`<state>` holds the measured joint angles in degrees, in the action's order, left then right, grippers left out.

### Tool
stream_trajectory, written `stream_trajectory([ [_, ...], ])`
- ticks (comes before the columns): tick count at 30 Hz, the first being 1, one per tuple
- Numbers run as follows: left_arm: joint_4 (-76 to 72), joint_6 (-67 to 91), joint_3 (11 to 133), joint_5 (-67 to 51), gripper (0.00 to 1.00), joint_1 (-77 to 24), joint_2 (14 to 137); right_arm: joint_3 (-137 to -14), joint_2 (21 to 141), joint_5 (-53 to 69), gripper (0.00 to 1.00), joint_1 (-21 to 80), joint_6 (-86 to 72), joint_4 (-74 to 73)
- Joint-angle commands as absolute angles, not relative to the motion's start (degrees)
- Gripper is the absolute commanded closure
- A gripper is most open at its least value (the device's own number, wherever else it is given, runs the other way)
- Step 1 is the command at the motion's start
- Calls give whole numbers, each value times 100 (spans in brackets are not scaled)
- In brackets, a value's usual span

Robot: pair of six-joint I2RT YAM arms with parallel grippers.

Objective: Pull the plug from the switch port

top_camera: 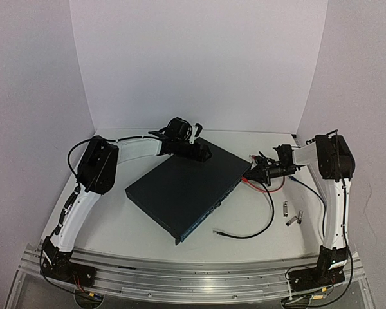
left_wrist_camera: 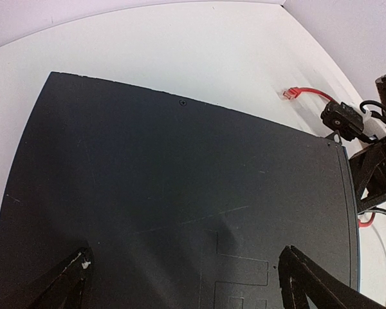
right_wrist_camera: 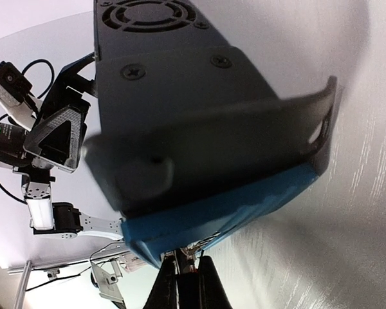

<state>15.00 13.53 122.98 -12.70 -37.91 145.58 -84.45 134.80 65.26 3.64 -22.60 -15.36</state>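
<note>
switch (top_camera: 186, 187) askew, right tool (right_wrist_camera: 183, 273) clenched at port edge, left tool (left_wrist_camera: 183, 257) released above

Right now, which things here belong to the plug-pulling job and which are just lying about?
In the job: switch; right tool, shut at its socket face; left tool, open over its top; black cable.
Lying about: small metal pieces beside the cable.
</note>
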Motion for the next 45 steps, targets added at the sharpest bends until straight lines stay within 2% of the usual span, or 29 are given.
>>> stream_trajectory([
  [1,2674,1612,12002,-1105,0,-3727,15138,-8200,13507,5859,100,459,-2348,-1364],
  [13,2770,1885,12014,-1097,0,-3651,15197,-7405,13327,6419,100,254,-2109,-249],
  [20,2815,1960,12018,-1117,0,-3620,15215,-7043,13394,6590,100,44,-2642,655],
  [27,2777,1968,12046,-1172,0,-3621,15211,-6864,12929,6564,100,44,-2629,729],
  [36,2793,1914,12046,-1195,0,-3622,15176,-6492,12048,5956,100,-350,-2769,721],
  [45,2683,1916,12026,-1257,0,-3617,15172,-6815,11295,5254,100,-486,-3003,716],
])
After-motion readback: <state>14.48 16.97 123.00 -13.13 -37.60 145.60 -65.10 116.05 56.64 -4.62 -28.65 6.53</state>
